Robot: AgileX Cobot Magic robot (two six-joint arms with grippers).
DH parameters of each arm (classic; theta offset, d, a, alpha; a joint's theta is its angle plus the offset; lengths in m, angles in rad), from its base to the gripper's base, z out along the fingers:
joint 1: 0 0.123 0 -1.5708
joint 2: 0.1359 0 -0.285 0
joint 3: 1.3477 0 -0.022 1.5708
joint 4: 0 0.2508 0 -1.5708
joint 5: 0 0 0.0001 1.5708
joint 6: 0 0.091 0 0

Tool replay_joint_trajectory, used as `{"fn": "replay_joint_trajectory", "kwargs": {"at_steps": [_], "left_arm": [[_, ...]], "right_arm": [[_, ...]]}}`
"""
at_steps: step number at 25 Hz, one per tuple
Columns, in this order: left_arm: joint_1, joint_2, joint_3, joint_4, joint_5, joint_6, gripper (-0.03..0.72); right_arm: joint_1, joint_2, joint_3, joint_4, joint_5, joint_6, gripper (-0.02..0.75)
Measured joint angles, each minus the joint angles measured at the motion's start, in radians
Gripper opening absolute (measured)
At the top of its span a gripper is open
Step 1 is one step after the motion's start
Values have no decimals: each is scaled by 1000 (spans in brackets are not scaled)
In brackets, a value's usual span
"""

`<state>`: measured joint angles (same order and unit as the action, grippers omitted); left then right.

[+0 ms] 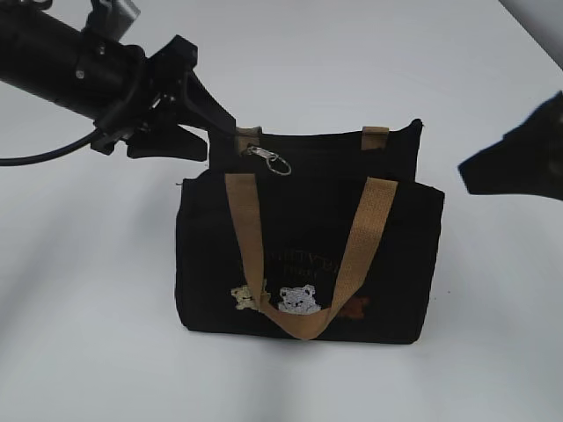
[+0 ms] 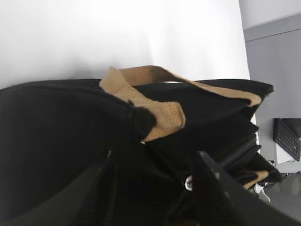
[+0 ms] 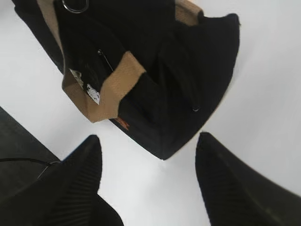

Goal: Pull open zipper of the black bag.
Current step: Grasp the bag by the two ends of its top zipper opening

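The black bag (image 1: 308,220) stands upright mid-table, its tan handles (image 1: 246,229) hanging down the front over the embroidered bears. The zipper's silver pull and ring (image 1: 268,160) hang at the top left end. My left gripper (image 1: 215,141) reaches in from the upper left, part open at the bag's top left corner. In the left wrist view black fabric (image 2: 70,132) fills the gap between its fingers (image 2: 216,188), with a glint of the pull (image 2: 189,182) beside one of them. My right gripper (image 3: 149,160) hovers open off the bag's right end (image 3: 188,94), empty and apart from it.
The white table (image 1: 88,352) surrounds the bag on all sides. A black cable (image 1: 44,158) trails from the left arm. Beyond the table edge, the left wrist view shows a grey floor and a dark keyboard (image 2: 287,139).
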<state>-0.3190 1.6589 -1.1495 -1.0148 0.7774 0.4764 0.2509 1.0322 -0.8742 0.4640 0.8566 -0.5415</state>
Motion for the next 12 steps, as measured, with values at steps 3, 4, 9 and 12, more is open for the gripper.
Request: {"fn": "replay_joint_trajectory", "kwargs": {"at_steps": [3, 4, 9, 12], "left_arm": [[-1, 58, -35, 0, 33, 0, 389], [-1, 75, -43, 0, 36, 0, 383], [-1, 138, -90, 0, 26, 0, 286], [-1, 149, -116, 2, 38, 0, 145]], "right_arm": [[54, 98, -62, 0, -11, -7, 485], [74, 126, -82, 0, -16, -12, 485], [174, 270, -203, 0, -47, -58, 485], [234, 343, -259, -2, -56, -104, 485]]}}
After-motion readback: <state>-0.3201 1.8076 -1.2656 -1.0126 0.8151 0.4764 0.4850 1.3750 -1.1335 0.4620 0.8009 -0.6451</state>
